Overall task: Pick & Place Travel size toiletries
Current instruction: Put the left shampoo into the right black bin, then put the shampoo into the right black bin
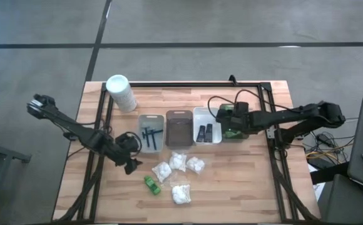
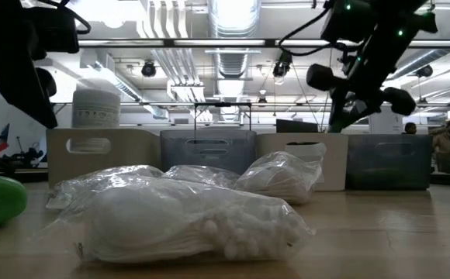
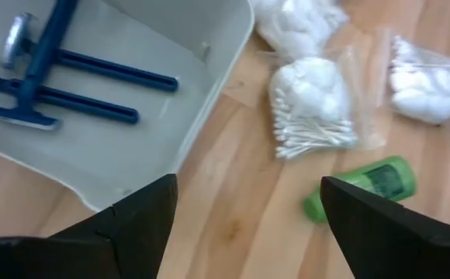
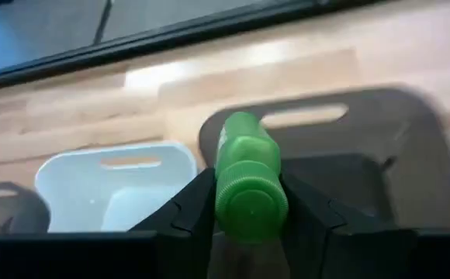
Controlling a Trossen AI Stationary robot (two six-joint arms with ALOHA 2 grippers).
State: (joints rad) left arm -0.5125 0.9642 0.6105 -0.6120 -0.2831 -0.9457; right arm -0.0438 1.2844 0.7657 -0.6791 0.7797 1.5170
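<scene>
Green bottle (image 4: 244, 182): clamped between the right gripper's (image 4: 244, 225) fingers, over the dark tray (image 1: 235, 133) at the row's right end. Second green bottle (image 1: 152, 185): lying on the wooden table (image 1: 244, 181) beside white packets (image 1: 180, 194). Blue razors (image 3: 62, 77): in the grey tray (image 3: 186, 132). Left gripper (image 3: 244, 225): fingers apart, empty, near that tray.

Four trays are standing edge to edge across the middle of the table (image 1: 250, 187), the grey tray (image 1: 151, 133), brown tray (image 1: 179, 127), white tray (image 1: 207, 134) and dark tray (image 1: 234, 132) leaving no gap between them. A tall white container (image 1: 121, 92) is blocking the far left corner. White packets (image 1: 178, 161) and a green bottle (image 1: 152, 184) are crowding the near centre, while bare wood is lying open at the near right.
</scene>
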